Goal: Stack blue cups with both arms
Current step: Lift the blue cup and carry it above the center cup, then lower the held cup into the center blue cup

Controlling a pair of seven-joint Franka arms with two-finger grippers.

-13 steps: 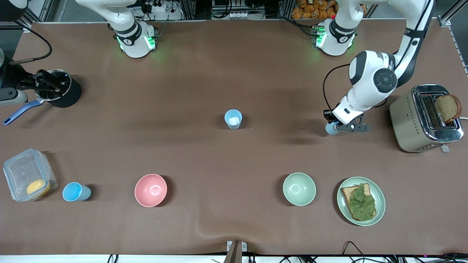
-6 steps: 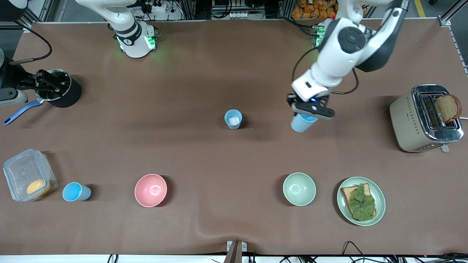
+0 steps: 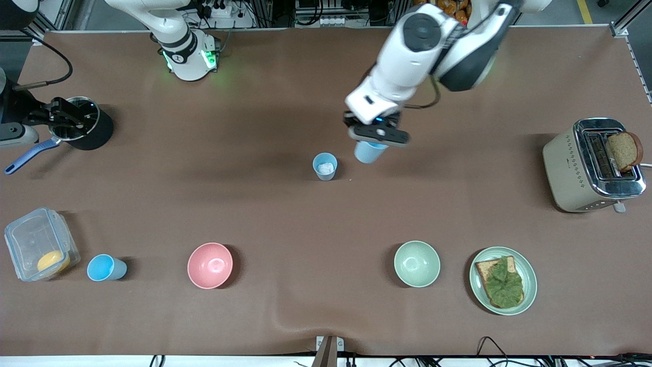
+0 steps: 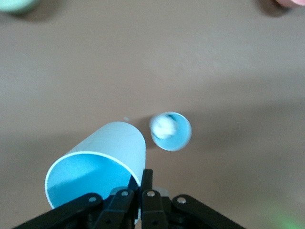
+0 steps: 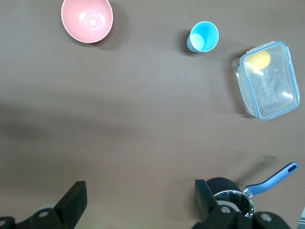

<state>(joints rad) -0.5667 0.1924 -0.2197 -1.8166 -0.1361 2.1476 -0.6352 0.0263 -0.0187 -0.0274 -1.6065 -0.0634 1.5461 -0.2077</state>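
My left gripper (image 3: 377, 135) is shut on the rim of a light-blue cup (image 3: 368, 152) and holds it tilted in the air, just beside the blue cup with a white scrap inside (image 3: 325, 166) at the table's middle. In the left wrist view the held cup (image 4: 95, 171) hangs from the shut gripper (image 4: 143, 183), with the scrap cup (image 4: 170, 130) below. A third blue cup (image 3: 104, 268) stands by the clear container, also in the right wrist view (image 5: 203, 36). My right gripper (image 3: 63, 116) waits open and empty (image 5: 138, 200) over the black pot.
A pink bowl (image 3: 210, 265) and a pale green bowl (image 3: 416, 263) sit nearer the front camera. A plate (image 3: 531, 270) with toast, a toaster (image 3: 575, 168), a clear container (image 3: 30, 239) and a black pot (image 3: 97, 133) stand at the table's ends.
My left arm has lifted the blue cup from beside the toaster and carried it toward the table's middle, up to the scrap cup. The right arm has not moved.
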